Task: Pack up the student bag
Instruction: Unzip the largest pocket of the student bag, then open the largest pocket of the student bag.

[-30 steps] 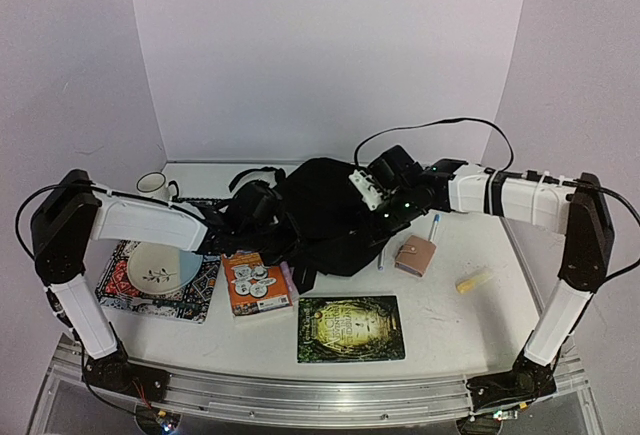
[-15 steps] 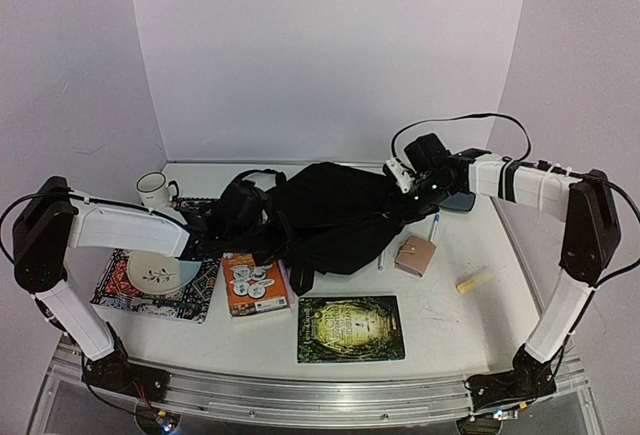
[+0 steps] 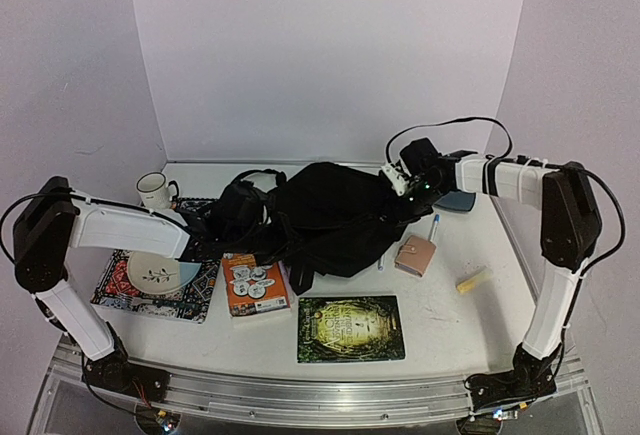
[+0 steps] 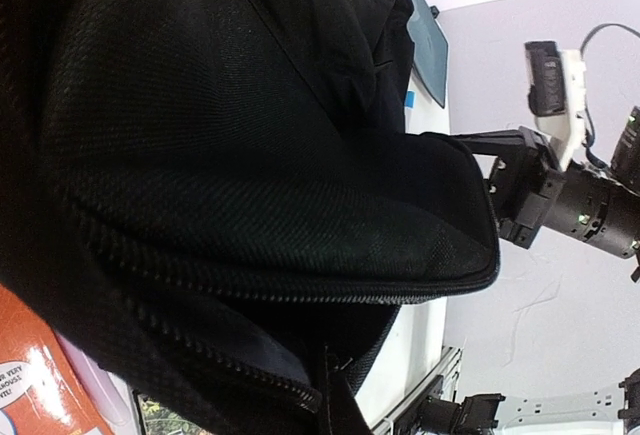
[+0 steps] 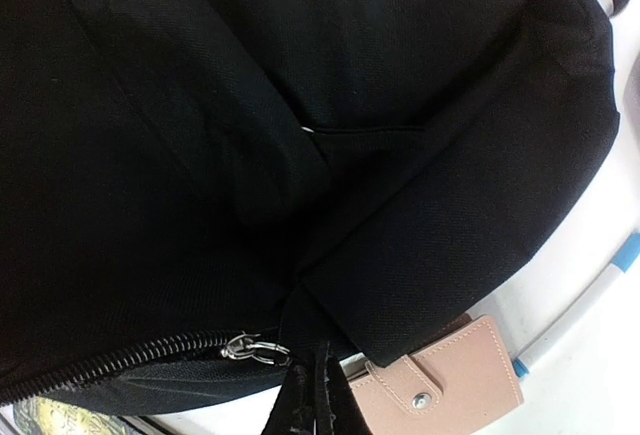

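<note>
Left end effector [image 3: 255, 217]: closed, student bag [image 3: 335, 215] directly ahead, grip unconfirmed. Right end effector [image 3: 399, 199]: closed on the student bag's edge.

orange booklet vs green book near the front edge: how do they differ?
The orange booklet is smaller than the green book. The orange booklet lies portrait, its far edge close by the student bag. The green book lies landscape, clear of the bag and nearer the arm bases. Both are closed, flat on the table and outside the bag.
</note>
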### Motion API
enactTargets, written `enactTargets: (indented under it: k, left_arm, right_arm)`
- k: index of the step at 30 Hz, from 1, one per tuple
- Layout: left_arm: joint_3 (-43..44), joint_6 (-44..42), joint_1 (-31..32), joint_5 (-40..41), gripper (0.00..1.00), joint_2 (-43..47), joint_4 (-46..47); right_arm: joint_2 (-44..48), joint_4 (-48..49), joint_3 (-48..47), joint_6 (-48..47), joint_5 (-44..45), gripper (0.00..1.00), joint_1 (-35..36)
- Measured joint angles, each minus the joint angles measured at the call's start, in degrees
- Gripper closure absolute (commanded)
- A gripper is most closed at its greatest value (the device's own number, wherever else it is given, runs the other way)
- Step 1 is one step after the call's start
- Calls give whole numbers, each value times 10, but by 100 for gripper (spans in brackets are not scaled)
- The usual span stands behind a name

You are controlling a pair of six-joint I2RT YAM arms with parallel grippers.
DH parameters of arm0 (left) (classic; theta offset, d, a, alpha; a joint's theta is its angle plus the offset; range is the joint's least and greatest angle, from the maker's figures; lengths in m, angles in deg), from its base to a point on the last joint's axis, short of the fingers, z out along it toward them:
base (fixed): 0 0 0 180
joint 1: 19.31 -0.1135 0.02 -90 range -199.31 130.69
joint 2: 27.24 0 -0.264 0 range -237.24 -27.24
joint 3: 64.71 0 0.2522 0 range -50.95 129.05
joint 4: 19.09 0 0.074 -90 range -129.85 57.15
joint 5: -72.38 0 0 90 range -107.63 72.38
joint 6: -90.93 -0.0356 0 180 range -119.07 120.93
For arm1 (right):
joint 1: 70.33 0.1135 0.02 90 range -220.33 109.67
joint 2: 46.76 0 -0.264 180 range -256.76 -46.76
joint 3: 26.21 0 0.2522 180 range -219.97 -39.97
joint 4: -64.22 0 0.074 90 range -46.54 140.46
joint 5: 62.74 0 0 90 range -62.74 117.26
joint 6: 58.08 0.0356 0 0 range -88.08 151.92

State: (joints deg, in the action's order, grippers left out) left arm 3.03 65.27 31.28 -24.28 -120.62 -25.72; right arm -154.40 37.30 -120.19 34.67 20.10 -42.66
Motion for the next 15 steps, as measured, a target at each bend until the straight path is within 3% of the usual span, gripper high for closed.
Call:
enactTargets:
  k: [3, 7, 10, 15]
  left_arm:
    - [0, -1, 0, -9, 100, -13, 1]
    - [0, -9, 2, -14, 100, -32, 0]
    - [1, -14, 4, -16, 100, -35, 0]
    - [4, -17, 4, -18, 100, -35, 0]
  right_arm:
    - [49, 18, 41, -21, -12, 59, -10]
    - [145, 29, 72, -65, -37, 35, -16]
    - [206, 43, 73, -97, -56, 26, 2]
    - [224, 55, 66, -139, -78, 22, 67]
